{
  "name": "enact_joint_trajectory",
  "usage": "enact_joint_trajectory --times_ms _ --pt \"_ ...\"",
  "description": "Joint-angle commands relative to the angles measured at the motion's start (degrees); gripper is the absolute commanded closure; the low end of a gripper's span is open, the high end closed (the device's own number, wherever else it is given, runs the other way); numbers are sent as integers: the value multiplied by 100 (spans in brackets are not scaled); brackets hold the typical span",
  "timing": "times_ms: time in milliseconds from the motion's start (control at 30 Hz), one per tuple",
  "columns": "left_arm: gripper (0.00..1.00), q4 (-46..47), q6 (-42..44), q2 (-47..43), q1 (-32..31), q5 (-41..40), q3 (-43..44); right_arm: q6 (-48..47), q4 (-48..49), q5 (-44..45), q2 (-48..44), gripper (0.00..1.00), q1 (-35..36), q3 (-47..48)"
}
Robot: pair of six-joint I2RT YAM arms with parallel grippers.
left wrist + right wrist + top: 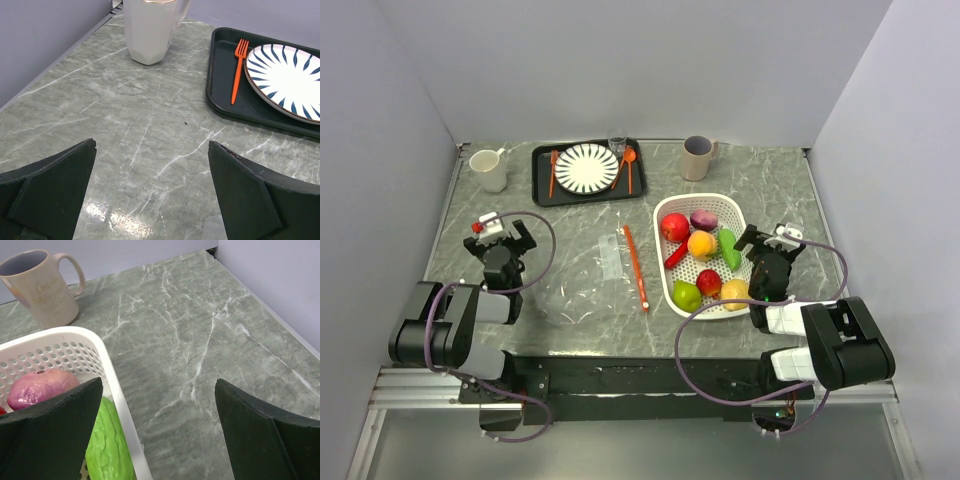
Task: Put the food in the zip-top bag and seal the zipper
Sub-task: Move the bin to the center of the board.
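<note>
From above, the food lies in a white basket toward the bench's right edge, and the zip-top bag lies flat near the middle, its zipper on the basket side. In the left wrist view the left gripper stands apart over the bench; in the right wrist view the right gripper stands apart beside the basket.

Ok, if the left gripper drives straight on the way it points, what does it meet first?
Likely the white mug, nearly dead ahead across bare table; the black tray lies to its right. Pitch is unclear, so the table may come first.
</note>
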Motion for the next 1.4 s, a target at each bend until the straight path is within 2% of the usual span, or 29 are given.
enact_joint_trajectory --times_ms 0,33,67,100,133,167,200,233,267,300,367,400,433,533,633,667,733,833,1000,1067,1100,1133,1233,1367 --pt "1 48 -175 -58 132 146 170 -163 27 -52 -340 0 -16 180" --pt "1 92 -176 -76 150 138 136 -147 -103 243 -498 0 27 258" --pt "1 196 -133 -137 141 138 74 -78 -1235 733 -682 0 289 441" --pt "1 345 -89 -181 141 155 -31 410 -2047 1182 -945 0 318 1070" --pt "1 -175 -45 -521 98 -80 47 702 -2865 1256 -991 0 309 1441" --pt "1 -1146 -349 -785 28 -291 248 932 -4239 1370 -965 0 318 1811" --pt "1 -2122 -665 -1014 36 -711 937 1177 -4853 1231 -800 0 318 2554" --pt "1 -2949 -1034 -1234 36 -880 1344 1163 -5338 1100 -668 0 309 2875" --pt "1 -4524 -1464 -1236 36 -882 1731 1110 -5804 959 -545 0 318 3130" --pt "1 -5184 -1607 -1218 36 -577 2518 936 -5991 462 -361 0 327 3515" --pt "1 -6467 -1906 -1026 36 -129 3147 916 -6413 64 -280 0 335 3773" --pt "1 -6569 -1907 -999 36 196 3420 951 -6432 -217 -306 0 318 3861" --pt "1 -6588 -1899 -1051 36 1026 3475 1012 -6563 -377 -349 0 318 3940" --pt "1 -6536 -2109 -1410 36 1892 3440 1136 -6784 -860 -762 0 309 3898" --pt "1 -6658 -2442 -1587 36 2297 3431 1539 -7046 -1019 -1201 0 257 3827" --pt "1 -6728 -2591 -1570 36 2378 3501 1645 -7108 -1438 -1394 0 230 3775" --pt "1 -7508 -2829 -1343 36 2405 3720 1585 -7397 -1967 -1492 0 221 3783" --pt "1 -7817 -2813 -1088 -60 3036 3932 1742 -8064 -2215 -1396 0 212 4090" --pt "1 -8064 -2602 -1095 -385 3126 3862 1514 -8252 -2811 -1378 0 212 4223" --pt "1 -8230 -2602 -1104 -955 2917 3871 1618 -8225 -2900 -1500 0 221 4126" --pt "1 -8292 -2628 -1061 -1227 2506 3879 1672 -8251 -2909 -1545 0 221 4108" --pt "1 -8345 -2750 -1017 -1813 2441 3897 1698 -8330 -2979 -1589 0 221 4100" --pt "1 -8573 -3197 -604 -2693 1897 4072 1707 -8444 -3181 -1773 0 213 4047" --pt "1 -8714 -3805 -24 -3452 1141 4379 1611 -8892 -3296 -1879 0 221 4152"
